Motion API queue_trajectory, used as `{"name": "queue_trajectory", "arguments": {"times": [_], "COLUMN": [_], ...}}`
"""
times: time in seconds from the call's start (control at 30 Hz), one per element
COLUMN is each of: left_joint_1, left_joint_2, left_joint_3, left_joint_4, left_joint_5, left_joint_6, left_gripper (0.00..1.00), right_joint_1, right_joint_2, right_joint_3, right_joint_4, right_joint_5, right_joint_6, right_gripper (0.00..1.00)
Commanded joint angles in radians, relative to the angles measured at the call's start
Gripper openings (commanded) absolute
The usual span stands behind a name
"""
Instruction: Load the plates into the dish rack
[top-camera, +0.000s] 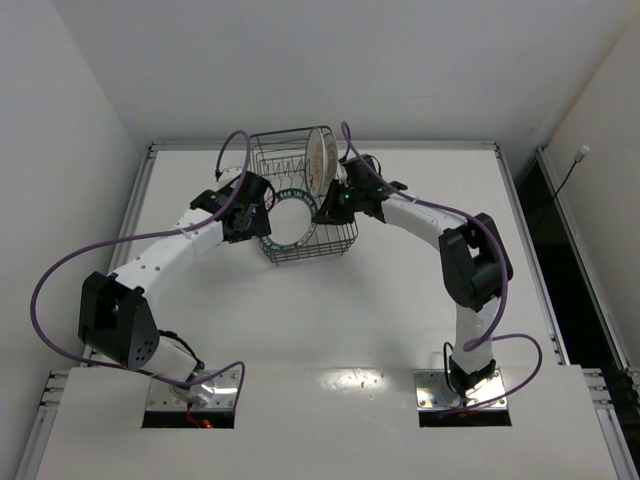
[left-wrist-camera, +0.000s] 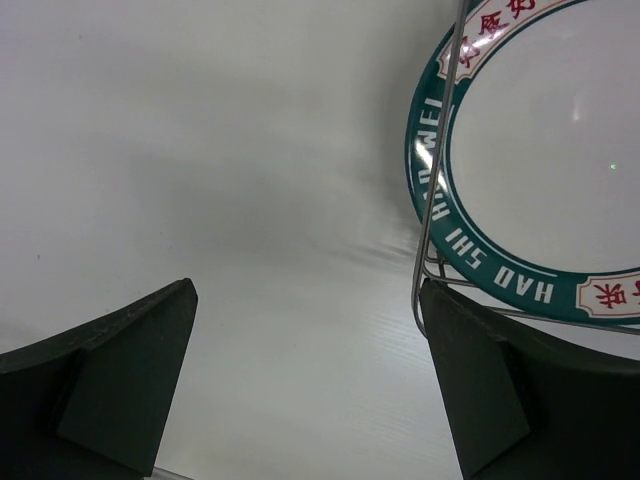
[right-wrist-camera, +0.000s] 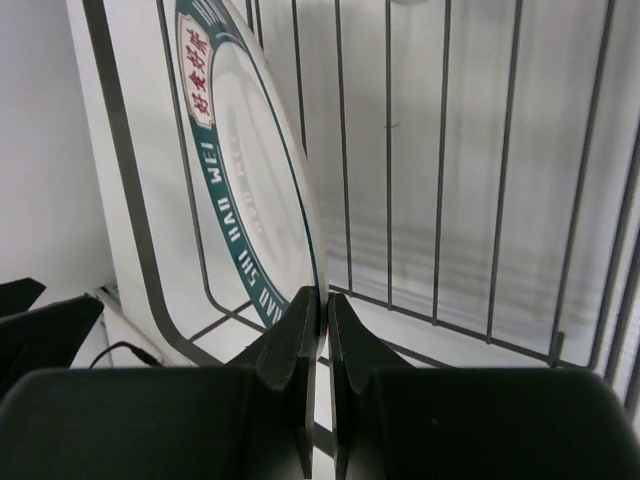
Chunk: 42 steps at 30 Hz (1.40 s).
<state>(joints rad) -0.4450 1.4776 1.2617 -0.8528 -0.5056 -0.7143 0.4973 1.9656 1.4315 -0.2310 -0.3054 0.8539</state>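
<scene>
Right gripper (right-wrist-camera: 318, 300) is pinched tight on the rim of the teal plate (right-wrist-camera: 250, 200), which leans inside the rack (top-camera: 300, 255). Left gripper (left-wrist-camera: 305, 290) hangs wide with nothing in it, just beside the rack's left wall. A second plate (top-camera: 320, 160) stands upright further back.

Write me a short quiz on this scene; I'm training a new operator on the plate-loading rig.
1. True or false: the left gripper holds a plate.
2. Which plate shows in both wrist views? A) teal-ring plate B) orange-centred plate C) grey-rimmed plate
3. How do the right gripper's fingers stand?

Key:
1. False: its jaws are wide open and empty.
2. A.
3. Shut, tips at the rim of the teal-ring plate in the dish rack.
</scene>
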Motion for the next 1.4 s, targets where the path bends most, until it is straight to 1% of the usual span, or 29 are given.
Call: {"name": "queue_trajectory", "arguments": {"times": [0.0,0.17,0.27,0.3,0.33,0.4,0.43,0.47,0.5,0.53,0.6,0.63,0.7,0.73,0.77,0.8,0.83,0.87,0.9,0.93,1.03,1.07,1.2,1.3,1.37], "left_joint_1": [0.006,0.006,0.006,0.006,0.006,0.006,0.006,0.006,0.006,0.006,0.006,0.006,0.006,0.006,0.006,0.006,0.006,0.006,0.006,0.006,0.006,0.006,0.006,-0.003,-0.015], "left_joint_2": [-0.003,-0.003,-0.014,-0.014,-0.025,-0.034,-0.034,-0.034,-0.043,-0.043,-0.043,-0.054,-0.054,-0.054,-0.054,-0.063,-0.063,-0.072,-0.082,-0.082,-0.106,-0.115,-0.125,-0.143,-0.154], "left_joint_3": [0.039,0.030,0.030,0.030,0.030,0.030,0.030,0.030,0.030,0.030,0.030,0.021,0.021,0.021,0.021,0.021,0.021,0.021,0.021,0.021,0.010,0.010,0.001,0.001,0.001], "left_joint_4": [-0.017,-0.037,-0.048,-0.048,-0.048,-0.057,-0.057,-0.057,-0.057,-0.057,-0.057,-0.057,-0.057,-0.057,-0.057,-0.057,-0.057,-0.066,-0.066,-0.078,-0.089,-0.098,-0.126,-0.173,-0.205], "left_joint_5": [-0.016,-0.007,-0.007,-0.017,-0.027,-0.037,-0.037,-0.046,-0.047,-0.047,-0.047,-0.047,-0.047,-0.047,-0.047,-0.047,-0.047,-0.047,-0.047,-0.047,-0.056,-0.056,-0.056,-0.068,-0.088], "left_joint_6": [0.012,0.012,0.012,0.012,0.012,0.012,0.012,0.012,0.003,0.003,0.003,0.003,0.003,0.003,0.003,0.003,-0.007,-0.007,-0.007,-0.007,-0.016,-0.016,-0.051,-0.074,-0.083], "left_gripper": [0.93,0.93,0.93,0.93,0.93,0.93,0.93,0.93,0.93,0.93,0.93,0.93,0.93,0.93,0.93,0.93,0.93,0.93,0.93,0.93,0.93,0.93,0.93,0.93,0.93], "right_joint_1": [0.004,0.004,0.004,0.004,0.004,0.004,0.004,0.004,-0.005,-0.005,-0.005,-0.005,-0.005,0.004,0.004,0.004,0.004,0.004,0.004,0.004,0.014,0.024,0.064,0.076,0.112], "right_joint_2": [0.004,0.045,0.044,0.033,0.021,-0.016,-0.025,-0.025,-0.037,-0.037,-0.027,-0.016,0.013,0.028,0.064,0.085,0.108,0.155,0.176,0.191,0.200,0.210,0.230,0.249,0.250], "right_joint_3": [-0.019,-0.028,0.007,0.024,0.047,0.148,0.193,0.275,0.326,0.421,0.504,0.577,0.656,0.737,0.779,0.821,0.912,0.953,1.019,1.037,1.026,1.026,1.035,1.035,1.035], "right_joint_4": [0.191,0.326,0.289,0.253,0.149,0.018,-0.114,-0.169,-0.229,-0.342,-0.425,-0.483,-0.534,-0.556,-0.586,-0.605,-0.641,-0.660,-0.674,-0.674,-0.659,-0.637,-0.591,-0.539,-0.506], "right_joint_5": [-0.090,-0.172,-0.143,-0.120,-0.066,0.013,0.099,0.139,0.182,0.260,0.345,0.370,0.444,0.465,0.483,0.536,0.564,0.612,0.630,0.669,0.725,0.771,0.873,0.937,1.000], "right_joint_6": [0.033,0.102,0.091,0.079,0.059,-0.027,-0.057,-0.106,-0.122,-0.156,-0.177,-0.188,-0.219,-0.228,-0.242,-0.260,-0.271,-0.291,-0.300,-0.309,-0.352,-0.364,-0.444,-0.475,-0.515], "right_gripper": [0.00,0.00,0.00,0.00,0.00,0.00,0.00,0.00,0.00,0.00,0.00,0.00,0.00,0.00,0.00,0.00,0.00,0.00,0.00,0.00,0.00,0.00,0.00,0.00,0.00]}}
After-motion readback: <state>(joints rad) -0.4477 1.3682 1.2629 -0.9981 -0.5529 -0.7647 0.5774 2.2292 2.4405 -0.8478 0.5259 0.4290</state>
